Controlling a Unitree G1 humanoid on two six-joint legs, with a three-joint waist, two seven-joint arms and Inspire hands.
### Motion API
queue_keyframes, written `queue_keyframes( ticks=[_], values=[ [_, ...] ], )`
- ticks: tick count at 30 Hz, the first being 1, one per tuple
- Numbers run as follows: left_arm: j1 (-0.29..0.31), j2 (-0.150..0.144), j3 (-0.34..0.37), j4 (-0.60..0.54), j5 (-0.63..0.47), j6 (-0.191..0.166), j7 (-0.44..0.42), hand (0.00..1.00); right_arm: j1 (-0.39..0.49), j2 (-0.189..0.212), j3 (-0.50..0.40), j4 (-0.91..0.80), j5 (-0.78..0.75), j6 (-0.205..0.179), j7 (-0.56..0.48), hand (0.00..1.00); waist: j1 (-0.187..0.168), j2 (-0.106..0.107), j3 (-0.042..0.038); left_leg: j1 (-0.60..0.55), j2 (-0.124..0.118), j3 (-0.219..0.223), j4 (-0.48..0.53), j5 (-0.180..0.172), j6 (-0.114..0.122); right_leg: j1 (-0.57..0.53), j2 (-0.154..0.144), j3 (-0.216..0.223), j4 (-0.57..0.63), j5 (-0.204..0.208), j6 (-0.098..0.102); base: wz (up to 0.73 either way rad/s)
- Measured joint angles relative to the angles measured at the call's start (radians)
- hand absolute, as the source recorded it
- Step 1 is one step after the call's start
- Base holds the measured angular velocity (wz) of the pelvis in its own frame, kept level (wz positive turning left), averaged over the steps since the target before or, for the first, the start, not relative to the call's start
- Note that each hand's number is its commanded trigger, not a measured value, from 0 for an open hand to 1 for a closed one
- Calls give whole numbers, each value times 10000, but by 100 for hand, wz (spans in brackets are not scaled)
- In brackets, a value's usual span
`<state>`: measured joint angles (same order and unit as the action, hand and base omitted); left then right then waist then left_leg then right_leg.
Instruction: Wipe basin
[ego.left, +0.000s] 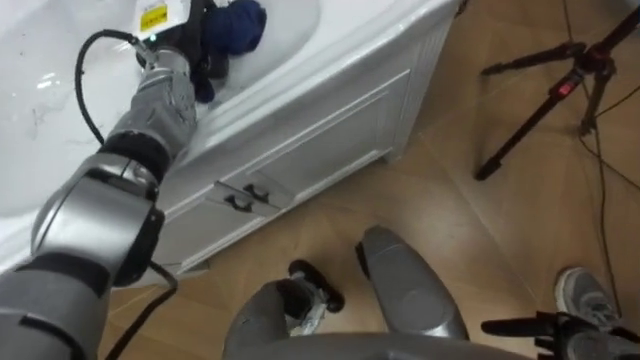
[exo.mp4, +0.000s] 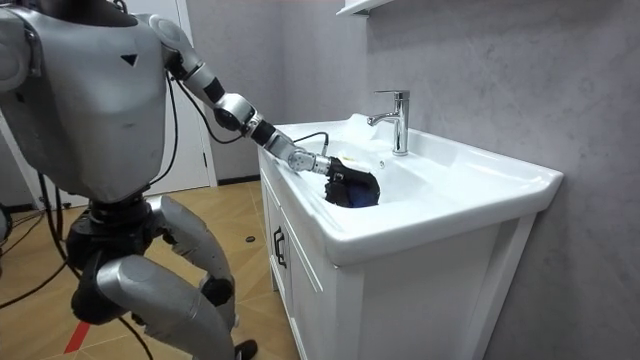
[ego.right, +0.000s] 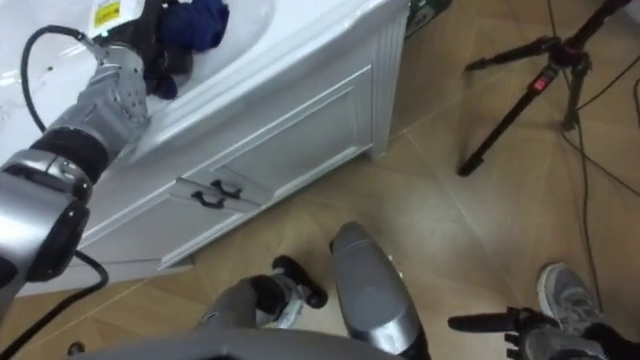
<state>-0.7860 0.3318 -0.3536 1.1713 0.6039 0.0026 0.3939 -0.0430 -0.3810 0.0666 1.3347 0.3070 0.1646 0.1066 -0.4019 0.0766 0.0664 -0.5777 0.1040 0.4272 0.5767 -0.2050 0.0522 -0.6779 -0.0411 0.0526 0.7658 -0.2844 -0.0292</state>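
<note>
So that the white ceramic basin (exo.mp4: 478, 176) gets wiped, a bunched dark blue cloth (ego.left: 236, 22) is gripped in the left hand's (ego.left: 188, 45) curled fingers near its front edge.

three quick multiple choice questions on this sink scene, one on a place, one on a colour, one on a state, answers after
1. Where is the cloth?
A. on the floor
B. in the basin, at the left hand
C. hanging from a door handle

2. What colour is the cloth?
A. dark blue
B. yellow
C. white

3. How do the cabinet doors stand?
A. both wide open
B. shut
C. taken off

Answers:
1. B: the room view shows the cloth inside the basin by its front rim, with the left hand's fingers curled on it.
2. A: it reads dark blue against the white basin in every view.
3. B: the door panels lie flush with the cabinet front, and their dark handles sit side by side.
</note>
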Motion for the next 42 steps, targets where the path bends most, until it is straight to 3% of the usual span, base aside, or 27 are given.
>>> queue_keyframes(
  ticks=[4,6,9,14,17,19,27,31,34,41,42],
  values=[
    [19,399,93,126,-6,87,154,100,-162,93,3,-26,-43,8,-131,0,107,-167,11,-315,231,-254,203,-5,-19,-120,76,-292,-37,105,-179,-15],
    [-19,415,242,218,10,91,190,100,-174,199,-9,-20,-14,-25,-203,0,132,-178,9,-516,228,-517,378,4,-35,-190,70,-487,-30,173,-291,4],
    [54,455,623,446,309,113,140,100,-170,324,-13,-14,-6,-21,-203,0,287,-237,-10,-600,276,-703,480,-48,-138,-194,-152,-1002,-28,208,-418,-2],
    [243,887,793,683,565,217,191,100,-137,378,-35,-75,-64,9,-329,0,373,-250,-24,-694,234,-840,472,-65,-173,-232,-513,-1628,-18,166,-594,-3],
    [544,1234,994,678,657,375,245,100,-115,480,-104,-115,-65,116,-437,0,569,-386,-146,-771,195,-895,401,-82,-209,-318,-736,-1964,-14,133,-655,-14],
    [941,1578,1156,691,661,683,170,100,17,562,-133,-149,-63,124,-506,0,611,-391,-322,-833,182,-1073,395,-1,-343,-288,-793,-2216,-19,75,-757,0],
    [1457,1712,1832,690,1170,776,389,100,224,717,-485,-104,-46,260,-960,0,1332,-341,-415,-748,59,-1393,266,24,-409,-162,-769,-2355,-28,-152,-901,3],
    [2161,2328,2348,689,1373,866,544,100,222,704,-690,125,-55,333,-1055,0,1648,-204,-508,-895,47,-1740,482,-93,-580,-160,-709,-2542,-26,-193,-1016,8],
    [2339,2514,2349,686,1524,890,838,100,249,695,-685,281,64,427,-1154,0,2043,-175,-524,-805,24,-1670,483,-101,-592,-157,-710,-2565,-28,-207,-1088,5],
    [2402,2497,2339,665,1320,983,907,100,179,690,-686,274,156,497,-1173,0,2132,-144,-534,-730,4,-1685,654,-151,-585,-169,-639,-2526,12,-281,-1116,-3],
    [2388,2497,2326,622,1212,1053,909,100,166,689,-667,272,163,504,-1178,0,2116,-139,-534,-751,-122,-1817,669,-208,-586,-209,-650,-2517,30,-295,-1121,-4]
  ],
)
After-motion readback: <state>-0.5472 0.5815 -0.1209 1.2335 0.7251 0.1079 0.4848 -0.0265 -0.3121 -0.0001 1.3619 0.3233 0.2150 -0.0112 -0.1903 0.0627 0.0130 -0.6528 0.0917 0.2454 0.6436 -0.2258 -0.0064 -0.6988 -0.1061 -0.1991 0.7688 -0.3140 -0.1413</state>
